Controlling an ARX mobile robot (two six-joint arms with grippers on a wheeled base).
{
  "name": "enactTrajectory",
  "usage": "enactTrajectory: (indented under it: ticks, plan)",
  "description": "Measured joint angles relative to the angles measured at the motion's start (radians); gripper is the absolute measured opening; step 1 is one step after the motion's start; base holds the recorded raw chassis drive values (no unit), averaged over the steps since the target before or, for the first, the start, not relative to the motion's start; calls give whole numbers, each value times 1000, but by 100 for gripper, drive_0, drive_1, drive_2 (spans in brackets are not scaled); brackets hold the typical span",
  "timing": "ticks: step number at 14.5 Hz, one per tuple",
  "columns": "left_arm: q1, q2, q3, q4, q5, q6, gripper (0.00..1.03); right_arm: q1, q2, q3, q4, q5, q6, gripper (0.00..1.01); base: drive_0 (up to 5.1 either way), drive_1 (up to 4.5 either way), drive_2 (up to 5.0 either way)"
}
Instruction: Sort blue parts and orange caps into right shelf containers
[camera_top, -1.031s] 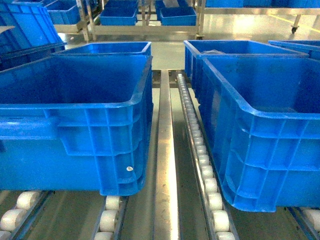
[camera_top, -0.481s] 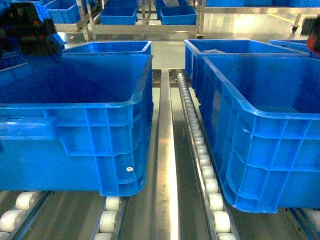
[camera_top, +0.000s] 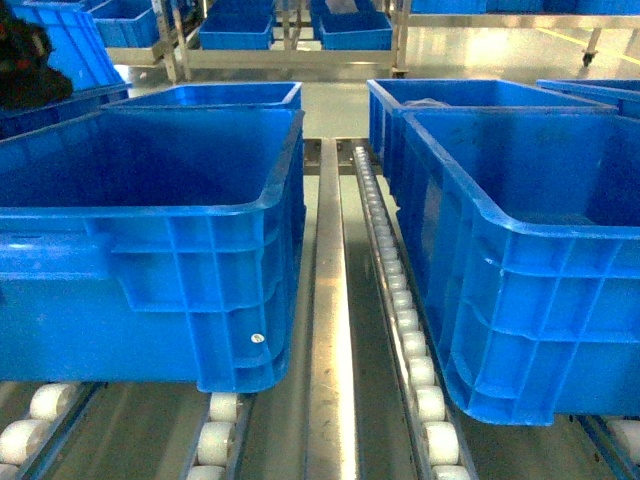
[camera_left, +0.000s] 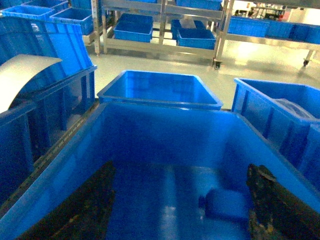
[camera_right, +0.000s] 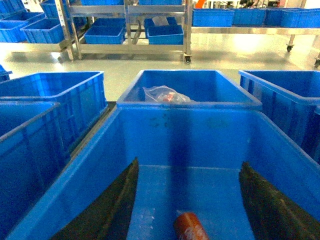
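Right front crate (camera_top: 530, 300): bright-blue, ribbed walls, thick rolled rim, resting on the roller conveyor (camera_top: 405, 330); an orange cap (camera_right: 189, 226) lies on its floor near the front edge of the right wrist view. Directly behind it, a 2nd crate (camera_right: 190, 92) holds a clear plastic bag (camera_right: 165, 95). Left front crate (camera_top: 180, 260): same type, across the steel centre rail (camera_top: 330, 320); a blue part (camera_left: 225, 204) sits on its floor. Right gripper (camera_right: 187, 210): fingers apart (dark, at both lower corners), above the cap. Left gripper (camera_left: 180, 210): fingers apart, over the left crate. Shelving with further crates (camera_top: 237, 28) stands behind.
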Motion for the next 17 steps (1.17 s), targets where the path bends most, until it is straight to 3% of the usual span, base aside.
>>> enactTrajectory:
  ticks: [1,4,5,6,15,16,17]
  plan:
    - [22,-64,-89,25,44,35,61,-13,-50,-74,20,-6,-5,55,0,0,0]
    - [47,-192,-258,48,44,57,23,-31,-191,-251,49,-29,-12,14,0,0,0]
    - [43,-237,-302,48,47,58,10,-70,-237,-299,48,-80,-18,2,0,0,0]
    - [43,-300,-354,42,47,58,2,-97,-298,-351,41,-74,-16,3,0,0,0]
    - [45,-507,-483,-40,47,58,2,-89,-504,-481,-41,-84,-16,3,0,0,0]
    - [45,-528,-518,7,47,58,2,-89,-546,-502,-51,-84,-16,3,0,0,0]
    - [45,-541,-547,-12,47,58,2,-89,-547,-539,-7,-84,-16,3,0,0,0]
